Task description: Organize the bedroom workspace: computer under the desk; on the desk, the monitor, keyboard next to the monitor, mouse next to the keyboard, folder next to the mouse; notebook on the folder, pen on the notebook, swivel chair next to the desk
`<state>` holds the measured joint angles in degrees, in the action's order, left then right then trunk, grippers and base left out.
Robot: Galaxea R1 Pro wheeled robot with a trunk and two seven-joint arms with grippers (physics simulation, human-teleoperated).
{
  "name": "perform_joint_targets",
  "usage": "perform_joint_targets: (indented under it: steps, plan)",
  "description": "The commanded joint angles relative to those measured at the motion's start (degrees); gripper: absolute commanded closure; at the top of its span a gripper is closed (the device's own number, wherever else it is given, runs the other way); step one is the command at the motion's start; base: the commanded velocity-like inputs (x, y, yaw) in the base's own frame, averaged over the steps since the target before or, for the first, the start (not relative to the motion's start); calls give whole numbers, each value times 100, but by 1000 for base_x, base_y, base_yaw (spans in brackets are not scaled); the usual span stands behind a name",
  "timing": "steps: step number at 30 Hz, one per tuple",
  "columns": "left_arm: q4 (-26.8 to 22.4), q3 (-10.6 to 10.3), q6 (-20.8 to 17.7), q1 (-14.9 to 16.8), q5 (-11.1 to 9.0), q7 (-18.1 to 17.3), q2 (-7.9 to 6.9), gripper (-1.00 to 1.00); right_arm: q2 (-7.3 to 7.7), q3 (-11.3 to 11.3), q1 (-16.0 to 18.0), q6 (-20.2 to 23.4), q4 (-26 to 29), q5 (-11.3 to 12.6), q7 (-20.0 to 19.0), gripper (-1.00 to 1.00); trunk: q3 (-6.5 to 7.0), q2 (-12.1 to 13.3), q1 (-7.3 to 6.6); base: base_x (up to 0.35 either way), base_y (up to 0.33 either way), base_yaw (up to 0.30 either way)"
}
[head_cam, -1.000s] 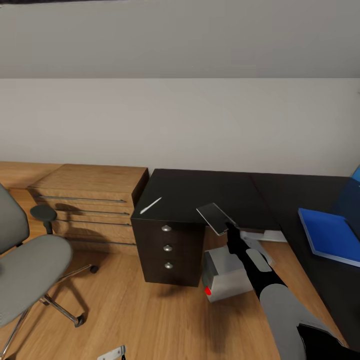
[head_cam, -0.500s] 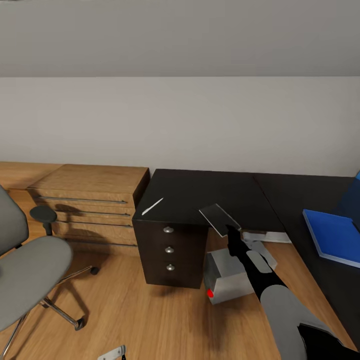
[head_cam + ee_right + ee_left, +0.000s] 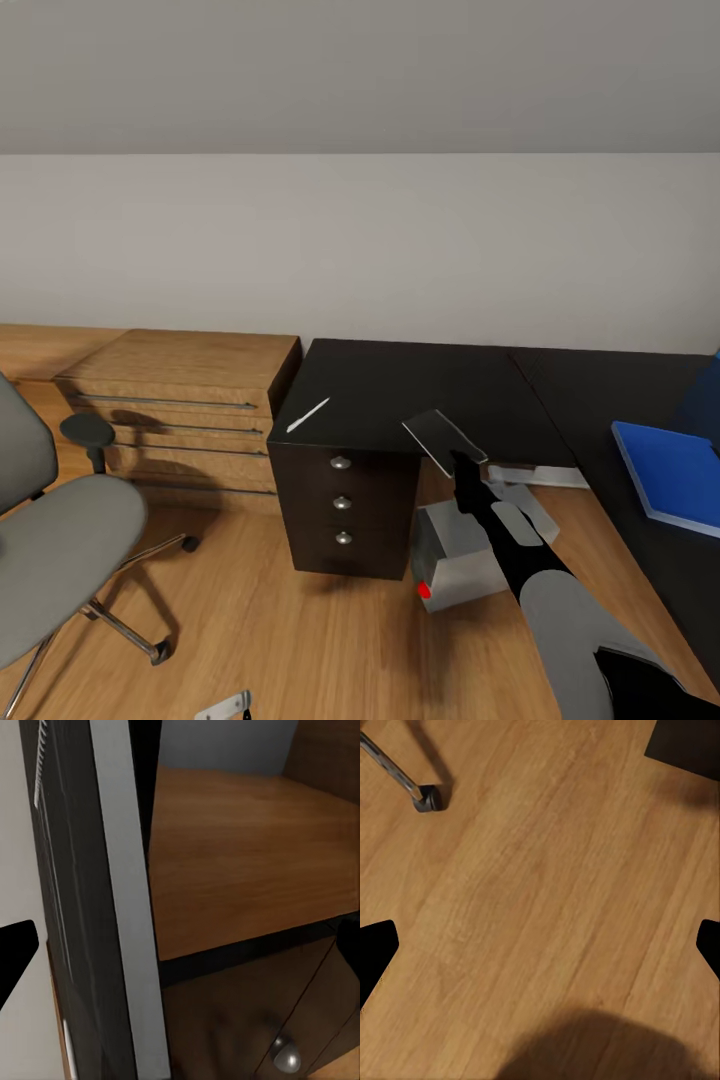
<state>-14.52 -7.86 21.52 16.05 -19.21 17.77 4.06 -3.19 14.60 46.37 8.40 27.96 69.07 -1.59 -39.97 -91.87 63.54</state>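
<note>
Right fingers (image 3: 452, 452) open near 1 notebook (image 3: 443, 438); 1 pen (image 3: 307, 415), 1 folder (image 3: 672, 472) on desk (image 3: 420, 385)

A plain pale wall (image 3: 360, 240) rises behind a light wooden dresser (image 3: 170, 400) on wood flooring (image 3: 280, 640).

Soft, even light fills the head view, with no hard source visible. The swivel chair (image 3: 60, 540) throws a faint shadow toward 3 o'clock across the floor (image 3: 300, 640), and a blurred patch lies under the drawer unit (image 3: 343, 505). The glossy counter (image 3: 420, 385) carries a weak sheen without glare. Edges look slightly soft, as in compressed renders. In the left wrist view a broad dark shadow sits at 6 o'clock; the right wrist view is dim and smeared.
</note>
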Motion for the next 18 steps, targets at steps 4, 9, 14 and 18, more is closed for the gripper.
perform_joint_targets:
  steps: [4,9,14,18]
  plan:
    - [4,-49,11,4,-39,43,-2,-100,-6,43,4,38,2,34,-21,-100,-5,-2,1,46,36,0]
    - [8,-49,10,4,-39,49,-2,-100,-6,43,4,39,1,38,-28,-100,-5,-2,1,6,5,0]
    - [10,-49,4,4,-39,43,-2,-100,-14,39,4,33,8,40,-21,100,-5,-2,1,1,0,0]
    - [11,-49,1,4,-39,42,-2,-100,-15,41,4,31,8,31,-31,100,-5,-2,1,0,0,0]
